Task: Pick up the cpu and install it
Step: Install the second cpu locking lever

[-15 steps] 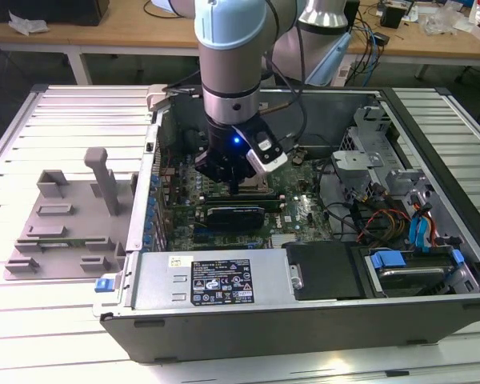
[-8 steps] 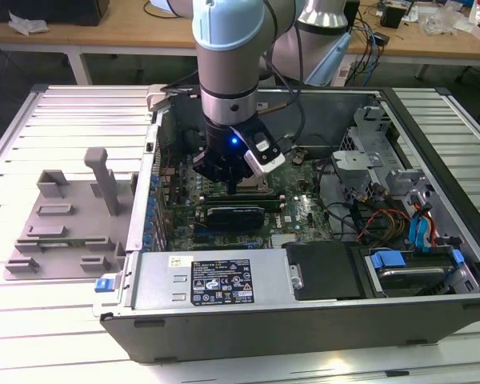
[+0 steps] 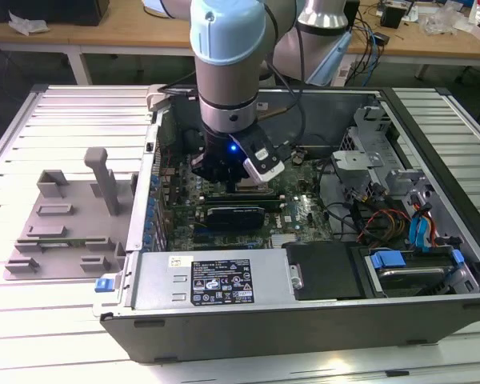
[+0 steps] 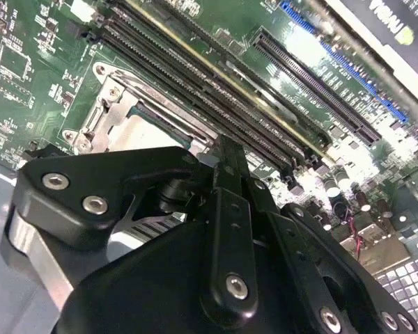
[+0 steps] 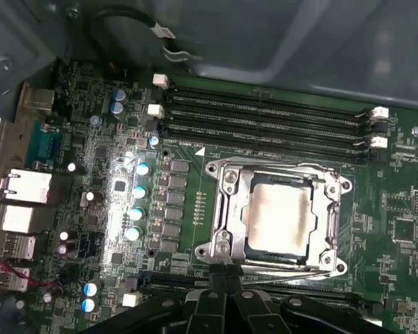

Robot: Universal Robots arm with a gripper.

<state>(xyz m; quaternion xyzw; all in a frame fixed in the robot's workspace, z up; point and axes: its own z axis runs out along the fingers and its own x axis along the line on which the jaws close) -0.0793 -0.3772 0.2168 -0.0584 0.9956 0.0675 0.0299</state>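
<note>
An open computer case lies on a slatted metal table, with wooden benches in the upper frame. Inside the case, memory slots run beside a metal socket frame. The cpu lies flat and square in that frame. The fingers, pressed together and empty, hover at the frame's edge.

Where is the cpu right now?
In the first wrist view the cpu lies flat inside the metal socket frame on the motherboard, beside the memory slots.
</note>
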